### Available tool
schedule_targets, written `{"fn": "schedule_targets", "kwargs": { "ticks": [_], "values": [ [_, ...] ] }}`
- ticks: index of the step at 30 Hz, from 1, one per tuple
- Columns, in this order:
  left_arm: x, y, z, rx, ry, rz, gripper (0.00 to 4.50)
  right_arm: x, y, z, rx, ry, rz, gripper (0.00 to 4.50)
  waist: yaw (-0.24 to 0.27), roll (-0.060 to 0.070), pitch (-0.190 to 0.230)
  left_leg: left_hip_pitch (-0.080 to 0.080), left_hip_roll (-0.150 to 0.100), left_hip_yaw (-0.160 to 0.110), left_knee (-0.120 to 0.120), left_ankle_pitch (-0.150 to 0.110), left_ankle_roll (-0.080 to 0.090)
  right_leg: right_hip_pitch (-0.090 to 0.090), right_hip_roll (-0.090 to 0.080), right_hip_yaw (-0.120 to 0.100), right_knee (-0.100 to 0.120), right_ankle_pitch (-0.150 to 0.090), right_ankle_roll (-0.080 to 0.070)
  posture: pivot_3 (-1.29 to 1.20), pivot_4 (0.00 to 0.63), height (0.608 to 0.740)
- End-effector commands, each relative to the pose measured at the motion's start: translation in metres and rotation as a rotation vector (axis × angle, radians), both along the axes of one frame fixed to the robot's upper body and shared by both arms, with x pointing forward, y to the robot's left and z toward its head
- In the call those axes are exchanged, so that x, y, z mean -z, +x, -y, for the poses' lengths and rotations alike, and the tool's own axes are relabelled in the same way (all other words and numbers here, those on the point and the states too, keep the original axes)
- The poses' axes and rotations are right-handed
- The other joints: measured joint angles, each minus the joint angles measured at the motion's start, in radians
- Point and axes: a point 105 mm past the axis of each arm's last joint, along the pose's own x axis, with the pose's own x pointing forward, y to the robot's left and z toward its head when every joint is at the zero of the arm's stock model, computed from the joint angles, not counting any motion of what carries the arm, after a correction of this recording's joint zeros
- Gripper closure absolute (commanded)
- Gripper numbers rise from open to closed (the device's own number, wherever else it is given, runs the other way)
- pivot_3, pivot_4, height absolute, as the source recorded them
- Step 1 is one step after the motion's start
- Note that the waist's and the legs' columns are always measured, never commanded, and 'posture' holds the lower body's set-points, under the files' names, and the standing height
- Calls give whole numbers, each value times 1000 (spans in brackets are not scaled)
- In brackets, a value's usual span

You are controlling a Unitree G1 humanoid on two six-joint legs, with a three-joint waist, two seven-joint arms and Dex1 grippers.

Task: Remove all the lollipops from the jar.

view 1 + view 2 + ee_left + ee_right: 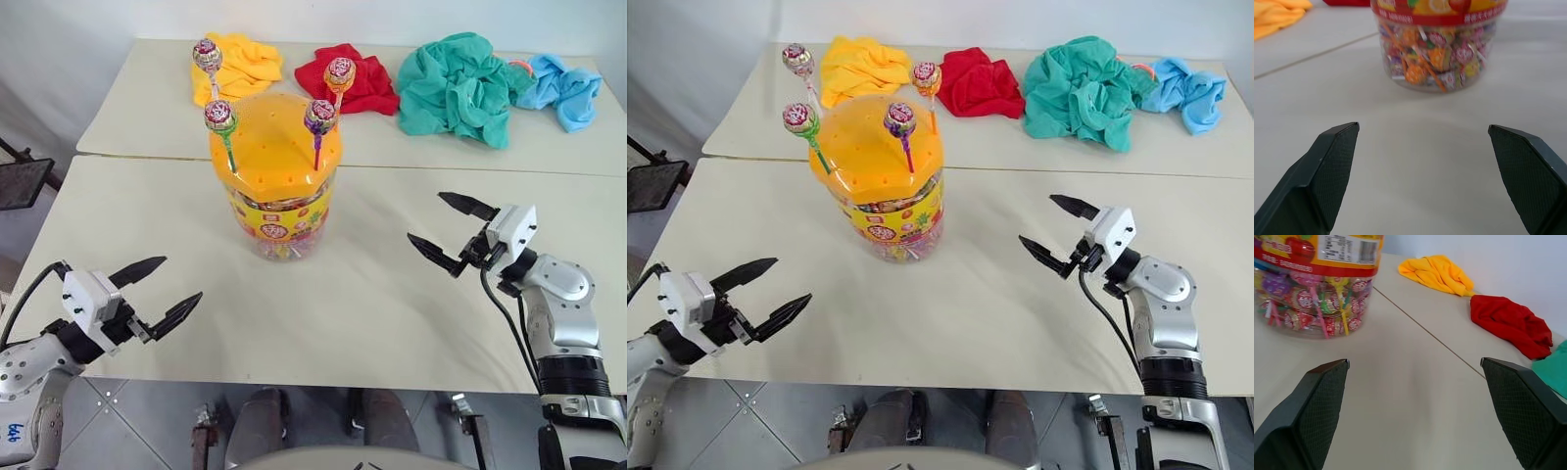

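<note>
Jar [275, 176] with 4 lollipops [220, 117] upright in its lid. Left gripper [157, 290] and right gripper [453, 231]: jaws spread, empty. Best practice: pinch 1 stick near the candy, lift straight up.

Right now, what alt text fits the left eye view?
A clear plastic jar with a domed orange lid stands on a white table, four wrapped lollipops on sticks upright in its lid. The left gripper and right gripper flank it, jaws open, empty.

1. From my wrist views, the jar [1437, 44] is cut off partway through its label.
2. I cannot read the label's print.
3. A teal cloth [1555, 367] runs off frame.
</note>
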Motion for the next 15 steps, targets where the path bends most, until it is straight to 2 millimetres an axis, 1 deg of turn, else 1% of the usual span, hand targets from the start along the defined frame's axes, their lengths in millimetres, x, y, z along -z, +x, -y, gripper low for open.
{"fn": "schedule_targets", "kwargs": {
  "ticks": [1,2,3,4,5,6,7,8,11,15],
  "values": [
    [-12,-1,-4,4,8,33,14,-14,-12,-11,-97,42,45,0,0,0,0,0,0,0,0,0,0,0,0,0,0,0,0,0,150,740],
    [-15,0,-6,7,-24,29,14,-21,-19,-16,-144,71,50,0,0,0,0,0,0,0,0,0,0,0,0,0,0,0,0,0,150,740],
    [-23,6,-11,-11,-98,32,14,-32,-27,-22,-184,113,54,0,0,0,0,0,0,0,0,0,0,0,0,0,0,0,0,0,150,740],
    [-34,11,-13,-10,-173,38,14,-53,-37,-29,-236,203,90,0,1,1,1,0,1,0,0,0,0,0,1,0,0,0,0,0,150,740],
    [-57,16,-16,23,-336,69,14,-70,-49,-36,-290,262,119,0,2,1,1,0,1,-1,0,0,0,0,1,0,1,0,0,0,150,740],
    [-74,17,-18,60,-443,89,14,-81,-56,-41,-323,296,133,0,4,2,1,0,2,-3,1,0,0,0,1,0,1,0,0,0,150,740],
    [-92,21,-20,98,-522,135,14,-90,-65,-46,-356,309,133,0,5,2,1,-1,2,-5,2,0,0,0,1,0,3,0,0,0,150,740],
    [-105,26,-20,141,-564,158,14,-101,-72,-48,-374,341,150,0,8,0,0,0,2,-9,2,0,0,0,0,0,3,0,0,0,150,740],
    [-119,46,-8,202,-522,171,14,-122,-81,-53,-387,410,182,0,10,-1,0,1,0,-11,2,-1,-1,2,0,0,3,0,0,0,150,740],
    [-131,80,6,234,-501,195,14,-135,-88,-63,-399,438,214,0,14,-1,0,0,-1,-2,2,-1,-1,1,1,0,2,0,0,0,150,740]
  ]
}}
